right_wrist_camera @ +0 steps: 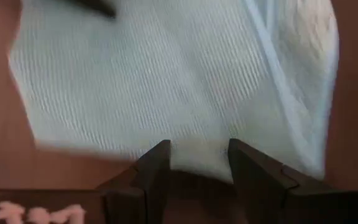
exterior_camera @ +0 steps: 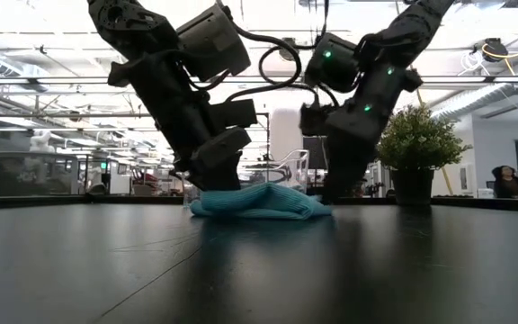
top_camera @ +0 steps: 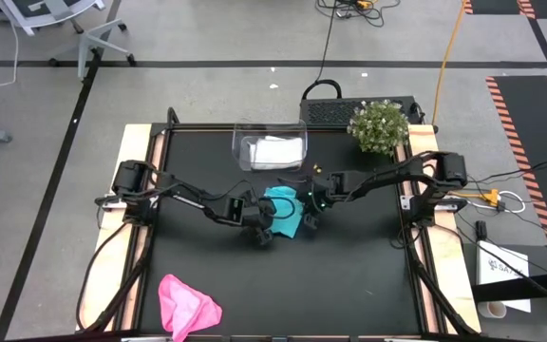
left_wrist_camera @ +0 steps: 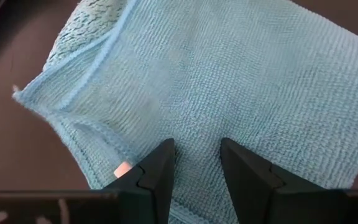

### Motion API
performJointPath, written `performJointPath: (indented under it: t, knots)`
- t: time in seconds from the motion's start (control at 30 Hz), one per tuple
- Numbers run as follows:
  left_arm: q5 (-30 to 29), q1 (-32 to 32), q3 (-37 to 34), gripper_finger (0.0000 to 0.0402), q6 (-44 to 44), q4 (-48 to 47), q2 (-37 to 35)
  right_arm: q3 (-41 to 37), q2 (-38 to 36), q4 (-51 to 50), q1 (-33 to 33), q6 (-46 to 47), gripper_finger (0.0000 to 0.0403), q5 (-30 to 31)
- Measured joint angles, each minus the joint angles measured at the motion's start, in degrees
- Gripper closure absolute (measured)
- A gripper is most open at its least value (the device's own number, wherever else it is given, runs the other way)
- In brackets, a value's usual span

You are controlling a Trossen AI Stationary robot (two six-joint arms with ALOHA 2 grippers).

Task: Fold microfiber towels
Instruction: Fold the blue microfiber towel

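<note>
Behind teal towel (top_camera: 284, 211) — clear tub (top_camera: 270, 147), plant (top_camera: 379, 126), pink towel (top_camera: 187, 306) apart

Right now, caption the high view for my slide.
Both grippers, left and right, open at the teal towel; pink towel waits.

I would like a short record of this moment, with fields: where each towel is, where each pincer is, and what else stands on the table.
teal towel: table centre, rumpled, between both arms
pink towel: crumpled at the near left edge, away from the arms
white towel: inside the clear tub, far side
left pincer: down at the teal towel, fingers apart, cloth between them
right pincer: down at the towel's opposite edge, fingers apart
potted plant: far right corner
table: black top
</note>
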Motion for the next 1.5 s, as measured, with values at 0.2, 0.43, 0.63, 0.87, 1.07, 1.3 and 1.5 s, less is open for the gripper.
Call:
performJointPath:
  t: [0.2, 0.43, 0.63, 0.87, 1.07, 1.3, 1.5]
  knots:
    - [0.34, 0.09, -0.09, 0.0266, 0.19, 0.29, 0.05, 0.00, -7.44, 1.07, 2.16, 3.02, 0.0273, -3.80]
    - [0.99, 0.09, -0.15, 0.0266, 0.07, 0.39, 0.09, 0.00, -3.89, 11.93, 8.28, 2.79, 0.0325, -3.47]
    - [1.21, 0.07, -0.18, 0.0266, -0.72, 0.39, 0.13, 0.00, 3.77, 21.31, 9.97, 2.70, 0.0386, -3.56]
    - [1.60, 0.09, -0.18, 0.0266, -1.01, 0.39, 0.15, 0.11, 6.38, 17.78, 9.97, 5.35, 0.0394, -5.93]
    - [2.38, 0.04, -0.15, 0.0266, -0.33, 0.65, 0.15, 0.07, 5.61, 10.83, 10.97, 6.85, 0.0401, -9.39]
    - [2.51, 0.02, -0.18, 0.0266, 0.14, 0.74, 0.15, -0.14, 1.02, 9.69, 11.56, 8.53, 0.0402, -10.22]
    - [2.48, 0.04, -0.18, 0.0266, 0.41, 0.76, 0.15, -0.10, -6.43, 9.15, 11.45, 2.91, 0.0402, -1.28]
